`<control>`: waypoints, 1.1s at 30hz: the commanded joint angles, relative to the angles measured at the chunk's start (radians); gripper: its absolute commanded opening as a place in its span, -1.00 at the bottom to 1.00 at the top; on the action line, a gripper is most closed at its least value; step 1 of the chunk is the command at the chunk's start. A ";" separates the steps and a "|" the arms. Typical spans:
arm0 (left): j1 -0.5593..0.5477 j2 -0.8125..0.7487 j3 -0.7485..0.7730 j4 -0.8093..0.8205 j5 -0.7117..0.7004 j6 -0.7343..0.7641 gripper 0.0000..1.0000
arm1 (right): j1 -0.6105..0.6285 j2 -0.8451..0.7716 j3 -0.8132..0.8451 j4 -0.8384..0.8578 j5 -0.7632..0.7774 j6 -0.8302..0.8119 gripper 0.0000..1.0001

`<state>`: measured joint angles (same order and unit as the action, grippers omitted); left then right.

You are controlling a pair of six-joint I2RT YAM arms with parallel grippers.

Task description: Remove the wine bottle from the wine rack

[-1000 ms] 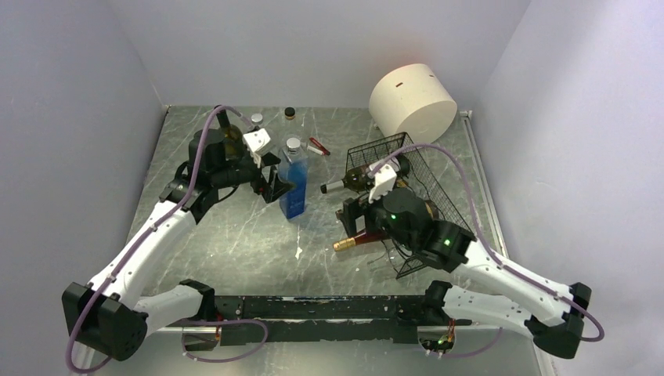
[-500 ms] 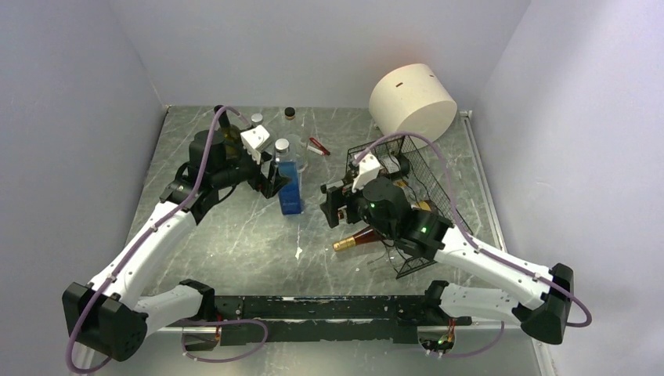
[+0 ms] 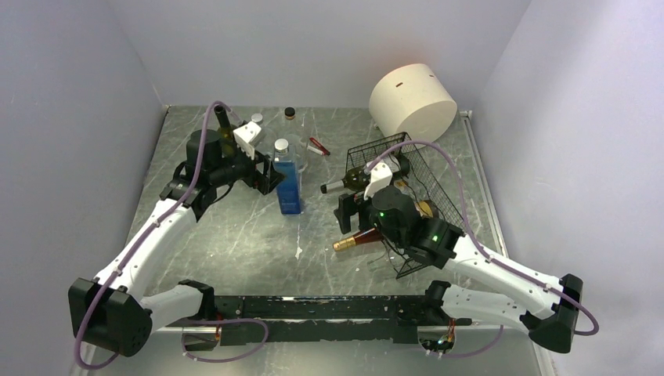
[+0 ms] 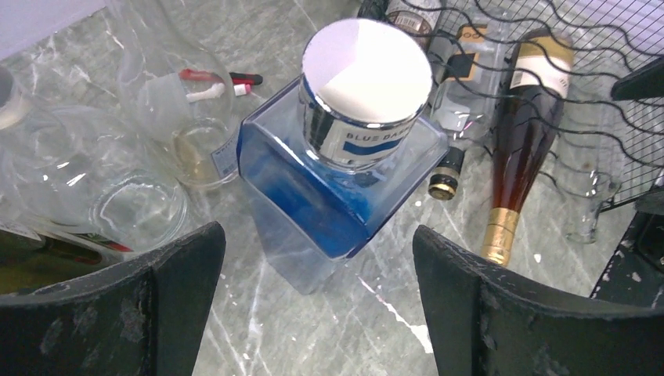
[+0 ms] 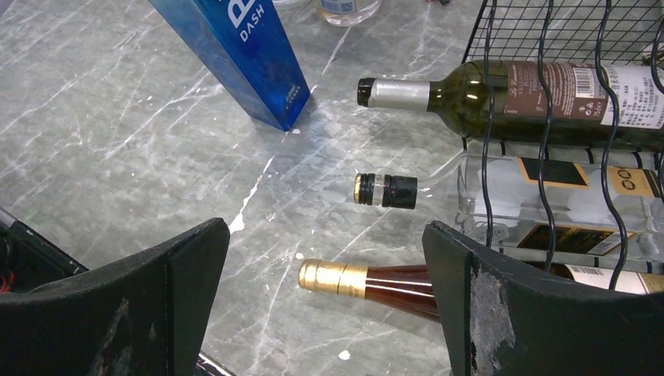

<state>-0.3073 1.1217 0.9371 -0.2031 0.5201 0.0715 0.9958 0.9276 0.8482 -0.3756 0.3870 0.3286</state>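
Right tool (image 5: 326,231), fingers spread, hangs high facing the green wine bottle (image 5: 485,98) lying in the wine rack (image 5: 564,27), neck poking out. Left tool (image 4: 317,235), also spread, faces a blue bottle (image 4: 313,188) on the grey marbled counter (image 3: 235,235).

arms (image 3: 149,241): white shells — black joints | cables (image 3: 427,143): purple, looped | LEDs (image 3: 381,214): green

The blue bottle (image 4: 313,196) shows "BLUE DA", cut off by the curve, on the silver collar (image 4: 368,145) under its cap, and "DASH" in white on its side. The green wine bottle (image 5: 454,98) carries a barcode label (image 5: 575,81), its print too small to read.
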 commanded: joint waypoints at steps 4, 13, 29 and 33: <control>-0.086 -0.103 -0.020 0.035 -0.152 -0.216 0.87 | -0.002 -0.007 -0.016 -0.004 0.027 -0.004 1.00; -0.252 -0.158 0.067 -0.272 -0.551 -0.540 0.87 | -0.002 -0.041 -0.040 0.043 0.005 -0.025 1.00; -0.513 0.110 0.334 -0.421 -1.132 -0.657 0.86 | -0.002 -0.070 -0.034 -0.010 0.004 0.037 1.00; -0.512 0.165 0.369 -0.427 -1.179 -0.639 0.86 | -0.003 -0.096 -0.037 -0.022 0.017 0.037 1.00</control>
<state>-0.8154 1.2556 1.2488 -0.5983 -0.5430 -0.5636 0.9958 0.8658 0.8150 -0.3805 0.3855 0.3485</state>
